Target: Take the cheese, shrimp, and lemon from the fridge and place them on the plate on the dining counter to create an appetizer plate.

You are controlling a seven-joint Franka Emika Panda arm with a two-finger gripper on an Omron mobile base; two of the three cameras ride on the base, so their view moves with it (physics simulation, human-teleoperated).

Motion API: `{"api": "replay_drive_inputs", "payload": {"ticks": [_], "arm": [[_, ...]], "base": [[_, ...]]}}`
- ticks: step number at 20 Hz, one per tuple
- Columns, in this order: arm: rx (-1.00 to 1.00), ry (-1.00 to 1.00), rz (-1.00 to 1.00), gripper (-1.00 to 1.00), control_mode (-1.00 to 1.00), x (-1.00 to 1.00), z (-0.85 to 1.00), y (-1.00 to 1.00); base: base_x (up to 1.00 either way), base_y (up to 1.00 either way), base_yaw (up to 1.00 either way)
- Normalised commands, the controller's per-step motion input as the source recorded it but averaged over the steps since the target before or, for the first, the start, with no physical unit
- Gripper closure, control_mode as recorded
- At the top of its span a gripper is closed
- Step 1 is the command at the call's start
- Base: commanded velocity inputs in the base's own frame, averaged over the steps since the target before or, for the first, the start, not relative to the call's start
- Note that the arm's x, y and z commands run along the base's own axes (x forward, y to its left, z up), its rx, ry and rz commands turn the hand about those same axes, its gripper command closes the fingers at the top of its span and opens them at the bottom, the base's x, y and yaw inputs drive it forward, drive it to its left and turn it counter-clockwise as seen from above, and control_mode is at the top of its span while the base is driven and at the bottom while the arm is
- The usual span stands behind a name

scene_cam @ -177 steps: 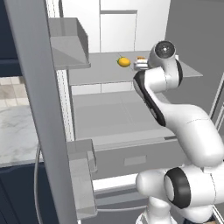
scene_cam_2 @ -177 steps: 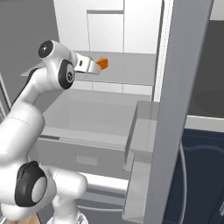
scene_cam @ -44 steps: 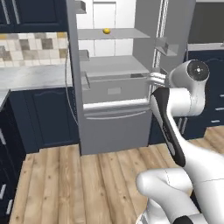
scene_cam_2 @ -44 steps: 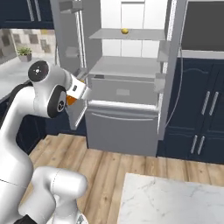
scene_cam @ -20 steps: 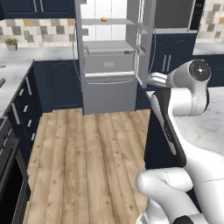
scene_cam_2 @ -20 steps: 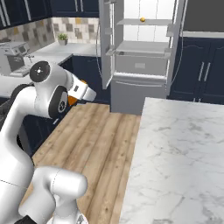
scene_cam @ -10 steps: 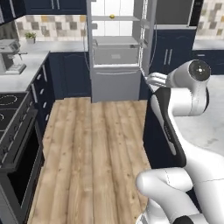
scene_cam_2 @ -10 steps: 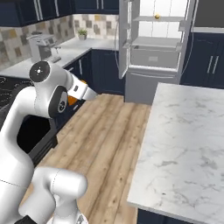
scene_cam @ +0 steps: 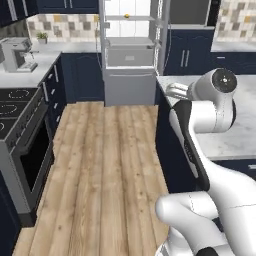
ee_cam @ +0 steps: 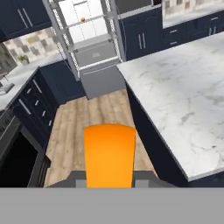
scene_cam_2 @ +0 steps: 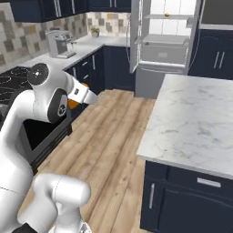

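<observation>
My gripper [ee_cam: 109,176] is shut on the cheese [ee_cam: 109,154], an orange wedge that stands up between the fingers. The same hand [scene_cam_2: 87,95] hangs over the wooden floor, left of the dining counter [scene_cam_2: 195,123], with orange cheese [scene_cam_2: 72,104] peeking out beside it. From the left base, the gripper [scene_cam: 175,91] sits at the counter's [scene_cam: 235,127] far left corner. The fridge [scene_cam: 131,50] stands open at the far end, the lemon [scene_cam: 127,16] on its upper shelf. The lemon [ee_cam: 82,19] also shows far off. The shrimp and the plate are out of view.
A black stove and oven [scene_cam: 20,140] line the left side. A coffee machine [scene_cam: 15,54] stands on the far left worktop. Wooden floor [scene_cam: 110,150] runs between the stove and the marble counter [ee_cam: 183,87] up to the fridge [scene_cam_2: 166,41].
The base has driven back from the fridge, so the whole scene shifted: the fridge is farther off and more of the dining counter shows. The grip on the cheese is unchanged.
</observation>
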Motion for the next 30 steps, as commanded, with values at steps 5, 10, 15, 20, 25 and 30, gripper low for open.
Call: {"api": "replay_drive_inputs", "payload": {"ticks": [5, 10, 15, 20, 25, 30], "arm": [[0.0, 0.0, 0.0, 1.0, 1.0, 0.0, 0.0, 0.0], [0.0, 0.0, 0.0, 1.0, 1.0, 0.0, 0.0, 0.0], [0.0, 0.0, 0.0, 1.0, 1.0, 0.0, 0.0, 0.0], [0.0, 0.0, 0.0, 1.0, 1.0, 0.0, 0.0, 0.0], [0.0, 0.0, 0.0, 1.0, 1.0, 0.0, 0.0, 0.0], [0.0, 0.0, 0.0, 1.0, 1.0, 0.0, 0.0, 0.0]], "base": [[-0.87, -1.0, 0.0], [-0.51, -1.0, 0.0], [-0.14, -1.0, 0.0], [-0.23, -1.0, 0.0], [-0.32, -1.0, 0.0], [-0.35, -1.0, -0.02]]}}
